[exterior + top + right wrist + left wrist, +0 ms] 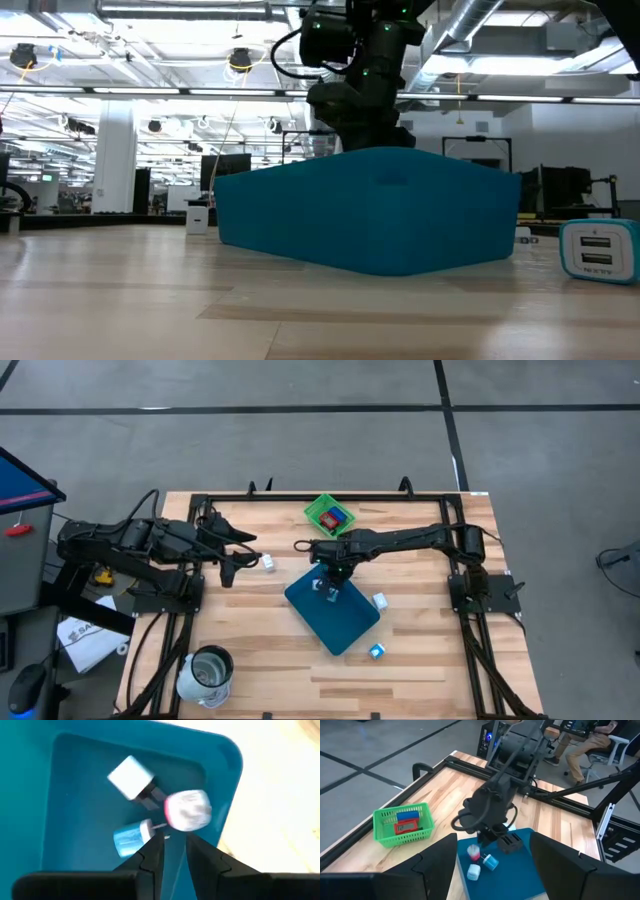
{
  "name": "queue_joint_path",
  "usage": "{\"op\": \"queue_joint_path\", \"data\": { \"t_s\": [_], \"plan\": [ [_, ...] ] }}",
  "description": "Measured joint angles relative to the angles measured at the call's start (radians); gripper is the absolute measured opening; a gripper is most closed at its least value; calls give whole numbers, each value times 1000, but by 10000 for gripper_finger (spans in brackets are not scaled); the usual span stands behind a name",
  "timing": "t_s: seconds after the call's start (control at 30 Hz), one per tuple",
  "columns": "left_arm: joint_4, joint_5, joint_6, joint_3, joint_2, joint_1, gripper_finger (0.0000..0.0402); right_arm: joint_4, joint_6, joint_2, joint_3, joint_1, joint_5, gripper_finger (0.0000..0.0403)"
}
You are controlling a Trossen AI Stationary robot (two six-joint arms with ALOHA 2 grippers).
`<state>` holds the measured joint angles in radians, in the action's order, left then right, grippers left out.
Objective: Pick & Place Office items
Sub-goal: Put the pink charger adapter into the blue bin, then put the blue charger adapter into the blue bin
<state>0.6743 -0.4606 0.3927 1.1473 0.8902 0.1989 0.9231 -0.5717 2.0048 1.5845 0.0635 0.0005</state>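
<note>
we see the right gripper (172,847) hanging straight above three small office items (155,805) lying in the teal tray's (345,622) far corner, its fingers slightly parted and holding nothing; the left gripper (240,555) waits well off to the left, half open and empty.
</note>
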Motion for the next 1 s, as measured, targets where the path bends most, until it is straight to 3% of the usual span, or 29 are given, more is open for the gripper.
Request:
{"op": "queue_joint_path", "data": {
  "t_s": [0.3,0.47,0.73,1.0],
  "plan": [
    [4,1,-10,0,0,0,246,10,-14,-15,0,-2,42,75],
    [20,1,-10,0,0,0,246,106,-20,-99,0,-40,78,75],
    [44,2,-10,0,0,0,246,291,-104,-269,0,-262,131,75],
    [44,2,-14,0,0,0,246,382,-185,-324,0,-538,180,75]
  ]
}}
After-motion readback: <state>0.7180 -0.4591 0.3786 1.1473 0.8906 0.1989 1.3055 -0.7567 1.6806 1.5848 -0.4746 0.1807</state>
